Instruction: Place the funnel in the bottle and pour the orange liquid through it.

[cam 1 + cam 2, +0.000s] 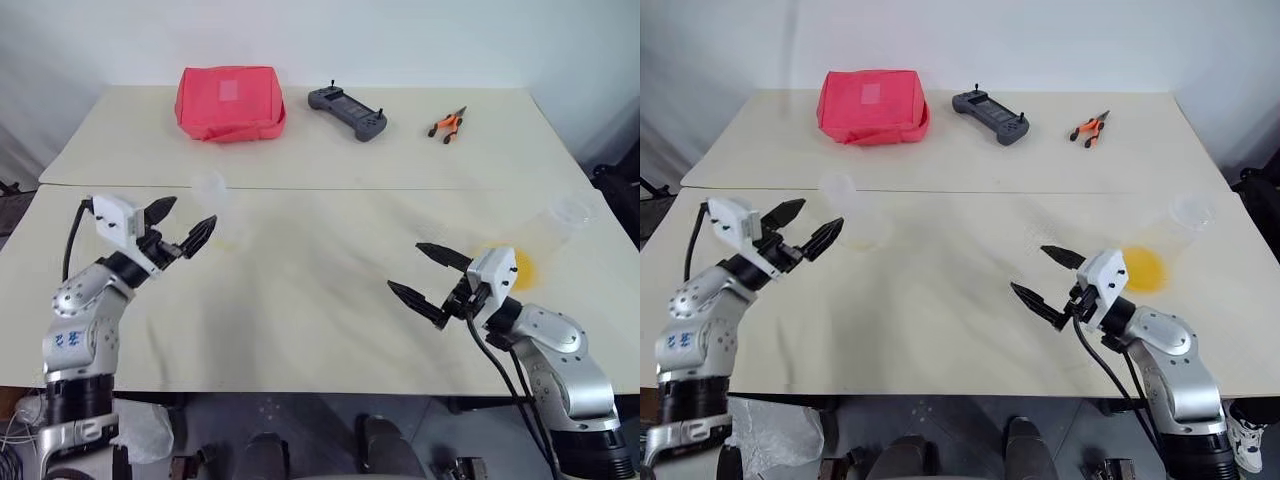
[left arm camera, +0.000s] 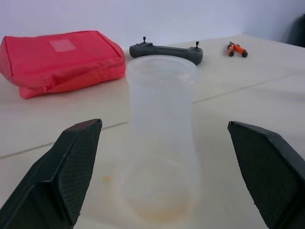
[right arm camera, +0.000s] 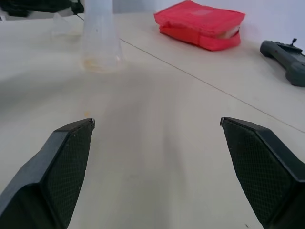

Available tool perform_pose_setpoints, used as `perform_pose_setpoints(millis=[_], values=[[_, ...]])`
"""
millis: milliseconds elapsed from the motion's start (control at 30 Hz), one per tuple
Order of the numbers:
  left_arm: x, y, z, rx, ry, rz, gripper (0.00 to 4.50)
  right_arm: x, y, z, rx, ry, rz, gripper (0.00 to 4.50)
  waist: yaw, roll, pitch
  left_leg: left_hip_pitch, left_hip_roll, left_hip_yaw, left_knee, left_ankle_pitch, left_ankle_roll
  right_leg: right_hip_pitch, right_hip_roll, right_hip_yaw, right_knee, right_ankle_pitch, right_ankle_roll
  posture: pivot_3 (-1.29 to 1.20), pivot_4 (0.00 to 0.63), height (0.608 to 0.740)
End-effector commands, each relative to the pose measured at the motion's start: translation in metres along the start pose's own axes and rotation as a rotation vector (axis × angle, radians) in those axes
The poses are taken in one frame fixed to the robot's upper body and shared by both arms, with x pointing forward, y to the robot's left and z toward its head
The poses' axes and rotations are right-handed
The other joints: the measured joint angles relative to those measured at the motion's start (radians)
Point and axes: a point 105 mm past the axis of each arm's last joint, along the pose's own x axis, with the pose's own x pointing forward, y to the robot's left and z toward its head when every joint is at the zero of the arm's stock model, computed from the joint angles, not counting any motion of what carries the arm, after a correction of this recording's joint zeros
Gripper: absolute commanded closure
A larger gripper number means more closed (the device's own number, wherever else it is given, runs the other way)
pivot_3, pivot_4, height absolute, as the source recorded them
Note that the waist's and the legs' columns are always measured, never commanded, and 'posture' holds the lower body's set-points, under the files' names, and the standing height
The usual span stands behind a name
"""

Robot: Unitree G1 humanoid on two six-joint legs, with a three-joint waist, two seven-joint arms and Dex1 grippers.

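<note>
The bottle [image 2: 159,143] stands upright on the table [image 1: 300,290], translucent, w/ a faint orange tinge at its base; nothing grips it. The left hand [image 1: 180,228] hovers just beside the bottle, fingers spread wide, pointing at it; in the left wrist view the bottle sits between the two fingertips w/ clear space on either side.

The orange liquid [image 1: 1143,268] lies well apart from the bottle, toward the robot's right side of the table, in the low end of a clear cup [image 1: 1175,232] that stands upright. The right hand [image 1: 1048,276] is between the bottle and the cup, nearer the cup, also spread wide, empty, held above the table top and pointing toward the bottle side. The right wrist view shows the bottle far ahead past its fingertips.

A faint clear item is on the table between bottle and cup, approx. by the right hand; too pale to tell what it is.

Beyond the bottle, at the table's far part: a red pouch [image 1: 230,103], then a grey controller [image 1: 347,110], then orange-handled pliers [image 1: 447,124], each farther from the bottle toward the robot's right.
</note>
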Motion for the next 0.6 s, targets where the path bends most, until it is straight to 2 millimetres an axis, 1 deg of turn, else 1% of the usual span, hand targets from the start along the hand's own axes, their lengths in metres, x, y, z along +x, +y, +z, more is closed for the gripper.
perform_pose_setpoints(millis=[33, 133, 267, 367, 400, 433, 467, 600], values=[[0.007, 0.005, 0.007, 0.038, -0.007, -0.009, 0.00, 0.004, 0.004, 0.017, -0.028, -0.063, 0.009, 0.07, 0.000, 0.000, 0.000, 0.000, 0.000, 0.000, 0.000, 0.000, 0.000, 0.000, 0.000, 0.000, 0.000, 0.000, 0.000, 0.00, 0.150, 0.740], [0.017, 0.006, 0.010, 0.051, -0.007, -0.037, 0.00, 0.006, 0.004, 0.019, -0.028, -0.071, 0.004, 0.07, 0.001, 0.000, 0.000, 0.000, 0.000, 0.000, 0.000, 0.000, 0.000, 0.000, 0.000, 0.000, 0.000, 0.000, 0.000, 0.00, 0.150, 0.740], [0.029, 0.007, 0.010, 0.074, -0.002, -0.071, 0.00, 0.008, 0.006, 0.020, -0.025, -0.077, 0.006, 0.07, 0.003, 0.000, 0.000, 0.000, 0.000, 0.000, 0.000, 0.000, 0.000, 0.000, 0.000, 0.000, 0.000, 0.000, 0.000, 0.00, 0.150, 0.740], [0.037, 0.012, 0.011, 0.088, -0.001, -0.065, 0.00, 0.009, 0.006, 0.021, -0.025, -0.082, 0.004, 0.07, 0.002, 0.000, 0.000, 0.000, 0.000, 0.001, 0.000, 0.000, 0.000, 0.000, 0.000, 0.000, 0.000, 0.000, 0.000, 0.00, 0.150, 0.740], [0.039, 0.014, 0.011, 0.104, -0.004, -0.060, 0.30, 0.009, 0.006, 0.021, -0.025, -0.083, 0.004, 0.00, 0.002, 0.000, 0.000, 0.000, 0.000, 0.001, 0.000, 0.000, 0.000, 0.000, 0.000, 0.000, 0.000, 0.000, 0.000, 0.00, 0.150, 0.740], [0.040, 0.015, 0.011, 0.115, -0.003, -0.063, 0.40, 0.009, 0.006, 0.021, -0.025, -0.083, 0.003, 0.00, 0.002, 0.000, 0.000, 0.000, 0.000, 0.000, 0.000, 0.000, 0.000, 0.000, 0.000, 0.000, 0.000, 0.000, 0.000, 0.00, 0.150, 0.740], [0.041, 0.015, 0.010, 0.120, 0.001, -0.067, 0.62, 0.009, 0.005, 0.022, -0.026, -0.083, 0.002, 0.00, 0.002, 0.000, 0.000, 0.000, 0.000, 0.000, 0.000, 0.000, 0.000, 0.000, 0.000, -0.001, 0.000, 0.000, 0.000, 0.00, 0.150, 0.740], [0.042, 0.017, 0.012, 0.132, -0.005, -0.077, 1.86, 0.008, 0.004, 0.025, -0.020, -0.091, 0.000, 0.00, 0.000, 0.000, 0.000, 0.000, 0.000, 0.001, 0.000, 0.000, 0.000, 0.000, 0.000, -0.001, 0.000, 0.000, 0.000, 0.00, 0.150, 0.740]])
